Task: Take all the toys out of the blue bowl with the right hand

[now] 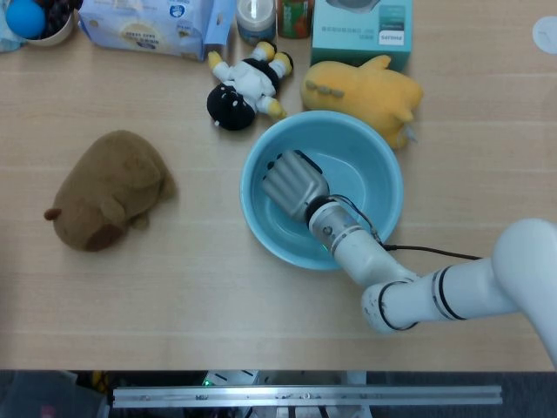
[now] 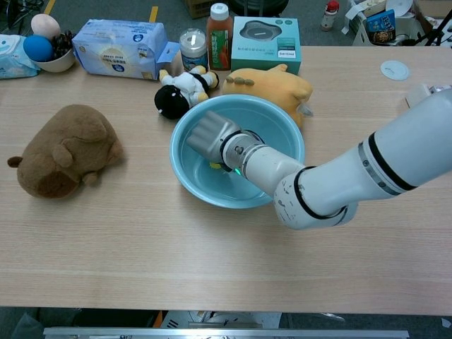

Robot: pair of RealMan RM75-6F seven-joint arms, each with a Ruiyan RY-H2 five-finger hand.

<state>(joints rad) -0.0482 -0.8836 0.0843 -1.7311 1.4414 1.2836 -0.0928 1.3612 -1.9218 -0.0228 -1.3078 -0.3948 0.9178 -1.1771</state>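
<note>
The blue bowl [image 1: 384, 158] [image 2: 283, 121] stands at the table's middle. My right hand [image 1: 295, 183] [image 2: 210, 135] is inside it, back upward, fingers pointing down at the bowl's left side. In the chest view a small yellow toy [image 2: 215, 166] peeks out just under the hand, on the bowl's floor. The fingertips are hidden beneath the hand, so I cannot tell whether they hold the toy. The head view hides the toy behind the hand. My left hand appears in neither view.
A yellow plush [image 1: 365, 91] touches the bowl's far rim, with a black-and-white plush [image 1: 244, 87] beside it. To the left lies a brown plush [image 1: 109, 187]. A teal box [image 1: 361, 26], bottles, a tissue pack [image 1: 144, 24] and a small bowl [image 1: 35, 19] line the far edge.
</note>
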